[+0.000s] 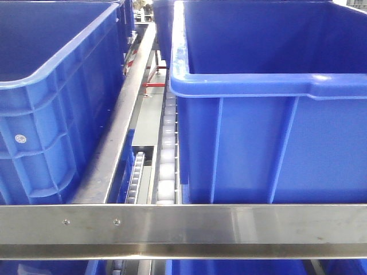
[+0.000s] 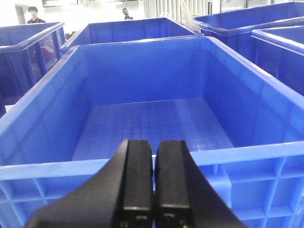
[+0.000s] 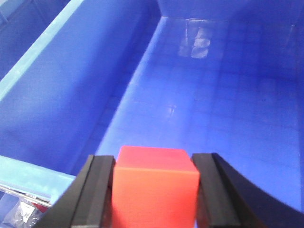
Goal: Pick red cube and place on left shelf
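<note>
The right gripper [image 3: 154,190] clamps the red cube [image 3: 154,185] between its fingers, above a blue bin's floor [image 3: 213,109]; the left gripper [image 2: 153,180] is closed and empty.

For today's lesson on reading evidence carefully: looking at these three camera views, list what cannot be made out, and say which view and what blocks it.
- Red cube, right wrist view: its lower part is cut off by the frame edge; its sides are covered by the right gripper.
- Both arms, front view: neither appears.
- Left gripper, left wrist view: its base is cut off by the bottom edge.
- Person, left wrist view: too small and overexposed.
</note>
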